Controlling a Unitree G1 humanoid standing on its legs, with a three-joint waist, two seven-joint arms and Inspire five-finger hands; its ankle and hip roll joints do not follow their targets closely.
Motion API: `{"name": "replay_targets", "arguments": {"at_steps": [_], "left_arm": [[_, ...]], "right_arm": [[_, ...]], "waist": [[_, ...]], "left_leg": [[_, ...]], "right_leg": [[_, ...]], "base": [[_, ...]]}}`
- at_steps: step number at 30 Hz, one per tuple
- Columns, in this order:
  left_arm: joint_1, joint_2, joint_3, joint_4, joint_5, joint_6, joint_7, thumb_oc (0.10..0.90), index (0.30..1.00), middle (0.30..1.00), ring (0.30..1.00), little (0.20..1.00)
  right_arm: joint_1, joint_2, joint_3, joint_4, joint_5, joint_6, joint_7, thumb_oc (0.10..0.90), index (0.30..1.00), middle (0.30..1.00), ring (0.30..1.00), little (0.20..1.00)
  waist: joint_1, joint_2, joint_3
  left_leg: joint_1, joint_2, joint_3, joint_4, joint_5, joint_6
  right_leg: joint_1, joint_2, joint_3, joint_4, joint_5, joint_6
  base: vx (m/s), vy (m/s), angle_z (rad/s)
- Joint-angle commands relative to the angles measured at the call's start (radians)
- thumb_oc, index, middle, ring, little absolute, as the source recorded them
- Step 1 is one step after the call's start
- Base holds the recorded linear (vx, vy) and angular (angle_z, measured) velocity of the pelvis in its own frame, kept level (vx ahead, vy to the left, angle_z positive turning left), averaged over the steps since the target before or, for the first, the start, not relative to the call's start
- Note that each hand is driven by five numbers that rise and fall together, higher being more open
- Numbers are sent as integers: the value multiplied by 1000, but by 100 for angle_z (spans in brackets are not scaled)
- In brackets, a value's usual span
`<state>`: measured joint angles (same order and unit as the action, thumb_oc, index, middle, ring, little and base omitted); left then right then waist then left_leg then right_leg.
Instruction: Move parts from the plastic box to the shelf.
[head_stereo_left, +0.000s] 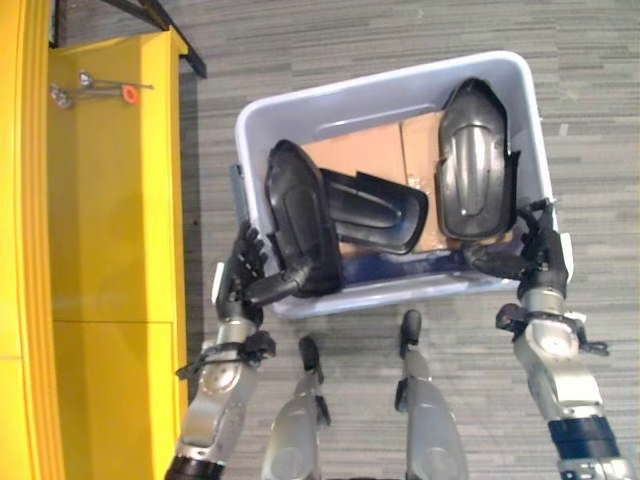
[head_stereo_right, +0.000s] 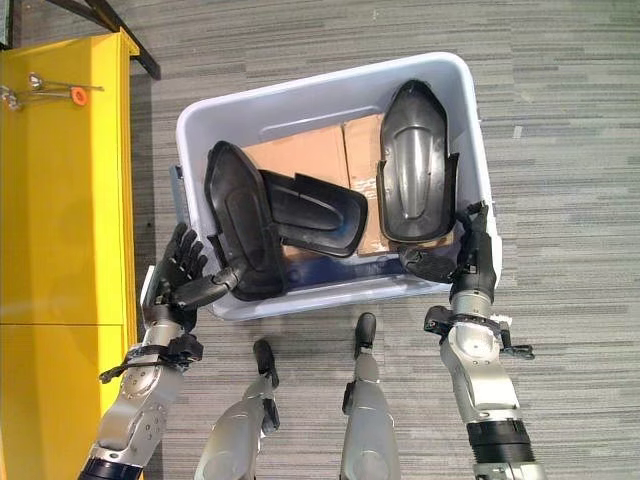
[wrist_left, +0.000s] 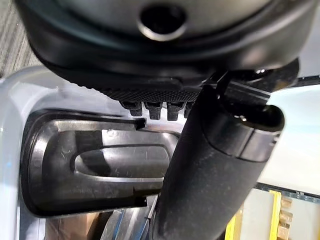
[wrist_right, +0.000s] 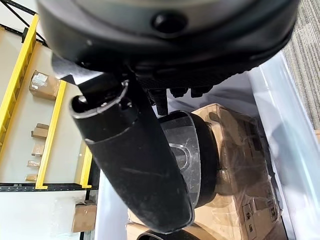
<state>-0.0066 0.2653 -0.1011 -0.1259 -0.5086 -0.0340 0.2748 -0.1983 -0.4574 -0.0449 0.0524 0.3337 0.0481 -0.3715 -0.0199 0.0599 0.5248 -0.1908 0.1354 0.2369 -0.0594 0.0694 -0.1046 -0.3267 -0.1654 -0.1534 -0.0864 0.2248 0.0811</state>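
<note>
At the far left stands the yellow shelf (head_stereo_left: 110, 200), its surface bare but for a small metal tool with an orange tip (head_stereo_left: 100, 93). Beside it, the left robot hand (head_stereo_right: 180, 275) is at the near left corner of the plastic box (head_stereo_left: 390, 95), fingers spread and straight, thumb reaching over the lower end of the left black part (head_stereo_left: 297, 215); it is open and grips nothing. That part leans against the box's left wall. A second, flatter black part (head_stereo_left: 375, 205) lies across the cardboard (head_stereo_left: 365, 150) in the middle, and a third (head_stereo_left: 475, 165) stands against the right wall. The right robot hand (head_stereo_right: 470, 262) is at the box's near right corner, thumb extended toward the third part's lower edge, fingers relaxed rather than clenched. The parts look like stiff, light, smooth moulded shells, probably slippery; their raised rims or narrow ends seem the surest hold
</note>
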Motion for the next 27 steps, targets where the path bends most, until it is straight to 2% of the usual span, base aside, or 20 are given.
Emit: {"name": "replay_targets", "arguments": {"at_steps": [1,6,18,27], "left_arm": [[-11,70,30,-111,-34,-106,7,900,1000,1000,1000,1000],[-11,78,14,-123,-44,-110,11,900,1000,1000,1000,1000],[7,95,-19,-157,-79,-120,11,900,1000,1000,1000,1000],[11,94,-29,-164,-93,-119,13,900,1000,1000,1000,1000]], "right_arm": [[-65,-22,-40,-18,-38,-104,-38,900,1000,1000,1000,1000],[-109,-49,-47,30,-58,-99,-81,900,1000,1000,1000,1000],[-229,-121,-31,192,-15,-90,-141,900,1000,1000,1000,1000],[-244,-126,-33,184,35,-104,-135,900,1000,1000,1000,1000]], "waist": [[5,-35,-30],[10,-31,-21],[28,-18,-5],[30,-18,-5]], "left_leg": [[-37,16,-37,22,46,-29],[-49,12,-40,21,48,-29],[-99,5,-55,28,44,-24],[-121,2,-63,35,39,-19]], "right_leg": [[52,-86,-55,99,-139,91],[39,-86,-55,102,-138,90],[-12,-88,-52,119,-143,89],[-36,-85,-47,131,-149,85]], "base": [[0,0,0],[0,0,0],[1,-3,3],[2,0,1]]}}
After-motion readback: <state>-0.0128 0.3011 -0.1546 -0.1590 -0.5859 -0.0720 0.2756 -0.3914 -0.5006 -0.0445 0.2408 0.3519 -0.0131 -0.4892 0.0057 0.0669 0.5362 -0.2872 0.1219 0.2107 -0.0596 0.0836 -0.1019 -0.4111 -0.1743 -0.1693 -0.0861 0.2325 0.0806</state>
